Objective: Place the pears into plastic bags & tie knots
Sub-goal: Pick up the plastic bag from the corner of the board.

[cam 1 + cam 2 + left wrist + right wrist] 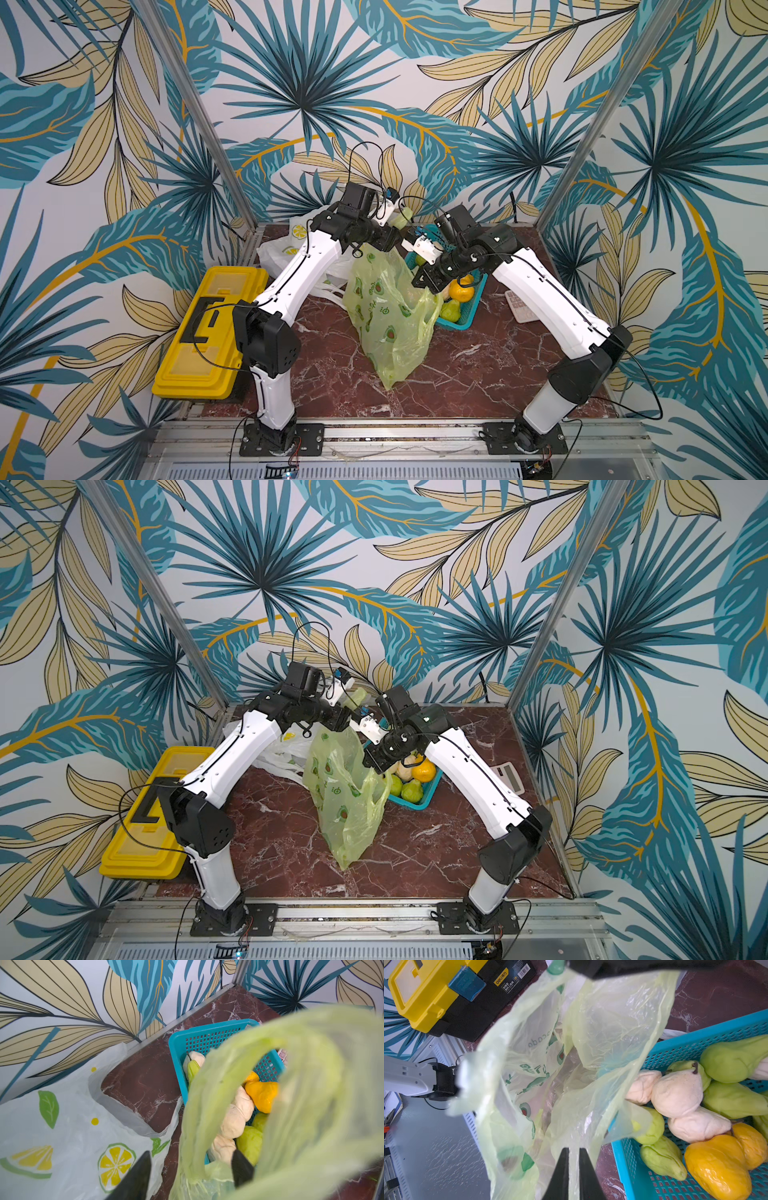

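Note:
A translucent yellow-green plastic bag [386,316] [345,804] hangs over the table's middle, mouth up. My right gripper [573,1149] [409,240] is shut on the bag's rim film [550,1064]. My left gripper [192,1152] [400,214] stands open, and a blurred loop handle of the bag [311,1084] runs between its fingers. Green pears [733,1059] [249,1142] and cream pears [677,1093] [236,1113] lie in the blue basket [465,320] [629,1167] beside the bag. A white lemon-print plastic bag [62,1136] [291,241] lies flat behind the left arm. No knots show.
Orange fruits [716,1167] [461,291] share the basket with the pears. A yellow toolbox [203,332] [436,991] sits at the table's left edge. A calculator [519,307] lies under the right arm. Patterned walls and metal posts close in the back and sides.

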### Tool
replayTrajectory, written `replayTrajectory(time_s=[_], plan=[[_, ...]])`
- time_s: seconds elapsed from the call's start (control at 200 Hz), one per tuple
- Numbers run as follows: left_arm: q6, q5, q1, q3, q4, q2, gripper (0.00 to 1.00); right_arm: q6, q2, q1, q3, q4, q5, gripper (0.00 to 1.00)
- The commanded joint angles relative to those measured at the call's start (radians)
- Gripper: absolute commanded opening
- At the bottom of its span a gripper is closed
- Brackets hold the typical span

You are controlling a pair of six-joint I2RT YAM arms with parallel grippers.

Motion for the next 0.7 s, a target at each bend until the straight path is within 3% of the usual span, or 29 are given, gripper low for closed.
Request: replayTrajectory(time_s=[0.0, 0.065, 0.145, 0.235, 0.335, 0.446, 0.556, 0.616, 0.691], plan=[[-0.007, -0.069, 0.012, 0.010, -0.001, -0.043, 0.12, 0.050, -0.037, -0.045, -0.031, 0.016, -0.028, 0.28], [-0.048, -0.116, 0.035, -0.047, -0.001, -0.091, 0.00, 0.113, -0.097, -0.091, -0.092, 0.080, -0.089, 0.51], [-0.118, -0.148, 0.072, -0.119, 0.000, -0.155, 0.00, 0.194, -0.199, -0.154, -0.192, 0.211, -0.204, 0.70], [-0.194, -0.197, 0.110, -0.190, 0.000, -0.217, 0.00, 0.343, -0.299, -0.242, -0.303, 0.394, -0.289, 0.84], [-0.227, -0.230, 0.139, -0.244, 0.000, -0.283, 0.00, 0.511, -0.336, -0.340, -0.384, 0.527, -0.282, 0.88], [-0.195, -0.147, 0.170, -0.244, 0.000, -0.323, 0.00, 0.574, -0.245, -0.365, -0.387, 0.390, 0.098, 0.85], [-0.117, -0.068, 0.207, -0.227, 0.001, -0.342, 0.00, 0.598, -0.118, -0.365, -0.381, 0.303, 0.279, 0.83], [-0.089, -0.085, 0.223, -0.227, 0.000, -0.355, 0.01, 0.609, -0.124, -0.373, -0.422, 0.367, 0.285, 0.83], [-0.103, -0.078, 0.248, -0.222, 0.001, -0.355, 0.03, 0.604, -0.167, -0.376, -0.490, 0.499, 0.166, 0.85]])
